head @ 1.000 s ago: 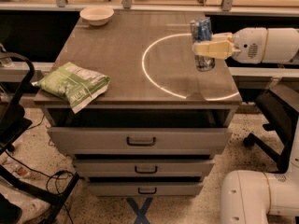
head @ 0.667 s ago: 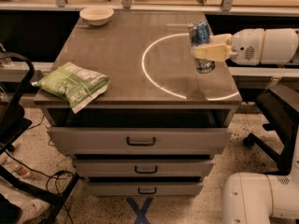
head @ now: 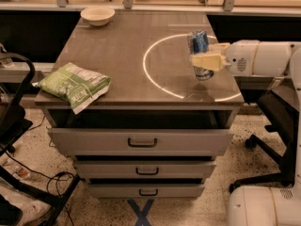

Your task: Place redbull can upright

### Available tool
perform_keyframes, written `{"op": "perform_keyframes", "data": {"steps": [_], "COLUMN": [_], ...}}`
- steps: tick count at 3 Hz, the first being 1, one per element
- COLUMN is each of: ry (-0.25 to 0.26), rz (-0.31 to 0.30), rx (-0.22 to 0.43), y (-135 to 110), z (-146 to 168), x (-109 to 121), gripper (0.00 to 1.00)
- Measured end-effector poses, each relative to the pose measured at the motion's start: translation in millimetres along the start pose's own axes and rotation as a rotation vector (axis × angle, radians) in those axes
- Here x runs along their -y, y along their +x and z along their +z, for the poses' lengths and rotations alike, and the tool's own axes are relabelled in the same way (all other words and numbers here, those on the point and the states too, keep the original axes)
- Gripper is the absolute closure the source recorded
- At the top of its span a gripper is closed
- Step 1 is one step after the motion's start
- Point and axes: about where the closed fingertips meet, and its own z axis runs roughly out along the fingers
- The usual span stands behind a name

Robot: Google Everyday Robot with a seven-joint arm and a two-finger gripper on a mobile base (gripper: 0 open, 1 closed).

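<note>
gray table (head: 117, 36) bears a white ring (head: 144, 62); over the ring's right side the gripper (head: 201, 60), jaws clamped on the redbull can (head: 199, 42), holds it nearly upright; green bag (head: 74, 85) lies left of the ring.

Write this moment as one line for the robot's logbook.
gripper: over counter right side, shut on redbull can | can: roughly upright, inside white ring | touching counter: cannot tell | snack bag: front-left | bowl: back-left
</note>
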Motion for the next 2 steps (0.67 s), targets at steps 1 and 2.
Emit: {"op": "perform_keyframes", "data": {"steps": [1, 2], "ry": [0.001, 0.001], "rz": [0.006, 0.006], "rx": [0.002, 0.002], "y": [0.1, 0.1], "z": [3.7, 3.7], "x": [-1.4, -1.4], "gripper": [1.0, 1.0]}}
